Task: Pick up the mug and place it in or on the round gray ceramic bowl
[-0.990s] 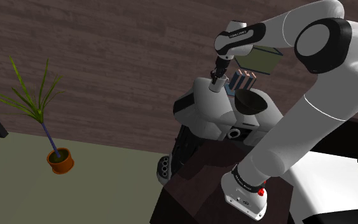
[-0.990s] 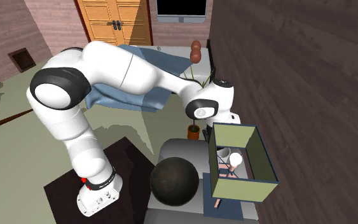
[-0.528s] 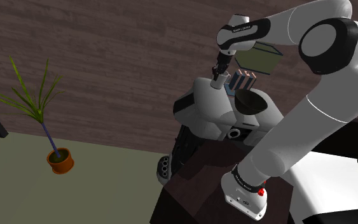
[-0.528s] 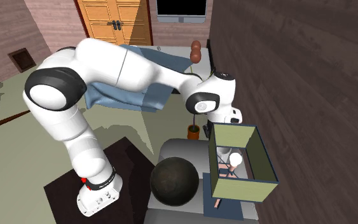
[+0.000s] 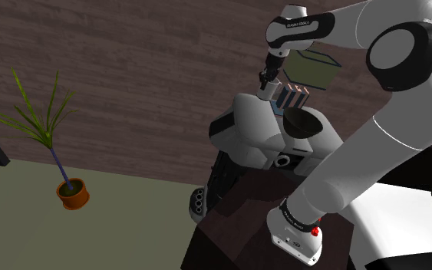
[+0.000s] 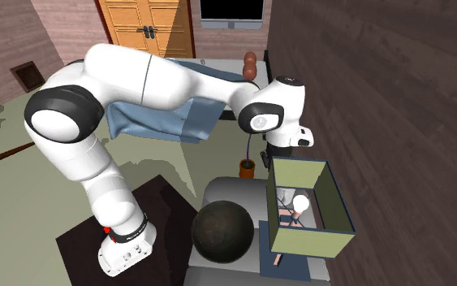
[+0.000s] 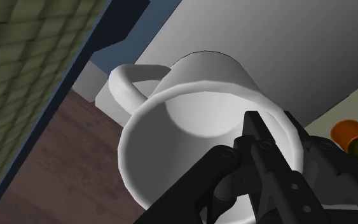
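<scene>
A white mug (image 7: 190, 121) with its handle (image 7: 130, 83) to one side hangs tilted in my gripper (image 7: 274, 124), which is shut on its rim, one finger inside and one outside. In the shoulder view the gripper (image 5: 268, 81) holds the mug (image 5: 271, 92) above the grey tabletop (image 5: 248, 126), close to the olive box (image 5: 314, 69). The round bowl (image 5: 302, 123) looks dark and stands on the same tabletop, below and to that view's right of the mug. In the second exterior view the bowl (image 6: 222, 231) lies to the left of the box (image 6: 303, 236).
The olive box holds a white round thing (image 6: 301, 203) and striped items (image 5: 292, 96). A wooden wall (image 5: 130, 69) rises behind the table. A potted plant (image 5: 72, 192) stands on the floor; its orange pot (image 7: 352, 137) shows beyond the mug.
The arm has risen and swung a little towards the olive box, lifting the mug off the grey tabletop. The grip has stayed the same.
</scene>
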Tool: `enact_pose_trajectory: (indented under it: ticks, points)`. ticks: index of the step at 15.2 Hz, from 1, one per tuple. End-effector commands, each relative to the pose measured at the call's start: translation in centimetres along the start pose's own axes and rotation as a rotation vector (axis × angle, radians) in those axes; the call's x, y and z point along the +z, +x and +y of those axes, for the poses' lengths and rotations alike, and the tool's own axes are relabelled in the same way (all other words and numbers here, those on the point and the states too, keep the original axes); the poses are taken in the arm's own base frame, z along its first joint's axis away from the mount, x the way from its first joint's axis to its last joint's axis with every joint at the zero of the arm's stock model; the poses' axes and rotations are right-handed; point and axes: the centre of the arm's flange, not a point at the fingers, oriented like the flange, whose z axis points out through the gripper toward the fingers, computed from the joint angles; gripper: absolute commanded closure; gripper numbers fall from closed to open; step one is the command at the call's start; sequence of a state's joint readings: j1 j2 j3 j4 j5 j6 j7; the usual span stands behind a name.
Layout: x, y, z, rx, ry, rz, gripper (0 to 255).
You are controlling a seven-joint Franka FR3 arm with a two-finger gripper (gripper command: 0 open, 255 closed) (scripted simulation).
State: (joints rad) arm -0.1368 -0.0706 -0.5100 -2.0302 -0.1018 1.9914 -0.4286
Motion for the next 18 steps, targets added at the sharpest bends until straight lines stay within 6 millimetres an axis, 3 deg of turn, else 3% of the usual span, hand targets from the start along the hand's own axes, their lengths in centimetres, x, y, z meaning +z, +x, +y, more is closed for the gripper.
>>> enact_pose_trajectory:
  ticks: [1,18]
  points:
    - [-1.1,-0.1,0.1,0.000,0.000,0.000,255]
    - [-10.1,-0.2,0.7,0.000,0.000,0.000,255]
